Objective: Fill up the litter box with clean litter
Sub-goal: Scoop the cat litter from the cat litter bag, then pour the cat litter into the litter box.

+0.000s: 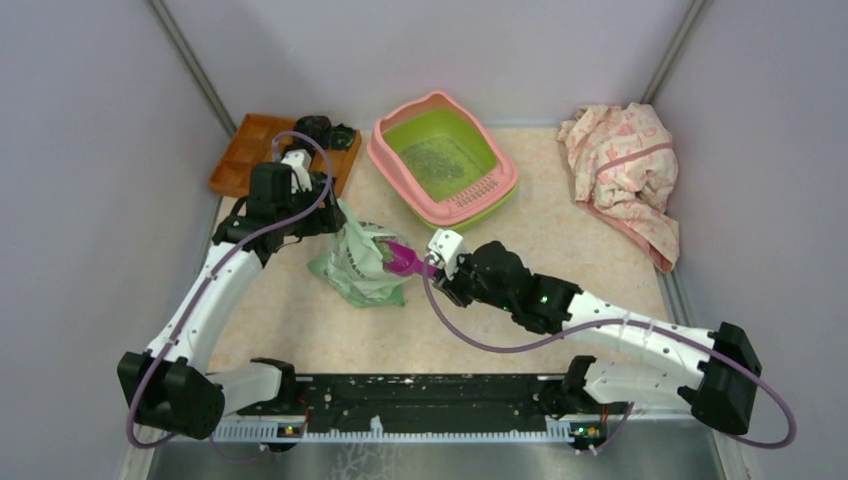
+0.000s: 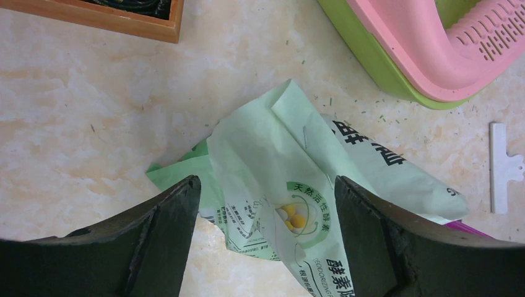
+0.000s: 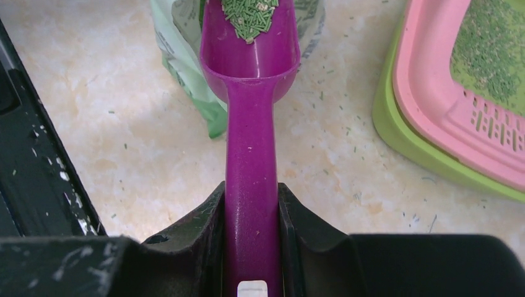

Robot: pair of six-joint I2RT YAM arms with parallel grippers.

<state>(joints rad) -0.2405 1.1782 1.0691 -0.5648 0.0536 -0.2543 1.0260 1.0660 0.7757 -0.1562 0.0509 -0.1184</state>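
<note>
Resting in the scoop, litter sits beyond right jaws.

Wooden tray back left, crumpled floral cloth back right

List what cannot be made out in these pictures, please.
- Purple plastic scoop: bowl's front cut off by the top edge, right wrist view.
- Pale green printed plastic bag: contents hidden by its folds, left wrist view.
- Dark objects on the orange-brown wooden tray: too small, top view.

The scoop loses its bowl's tip past the top edge (right wrist view); litter box likewise cropped.
</note>
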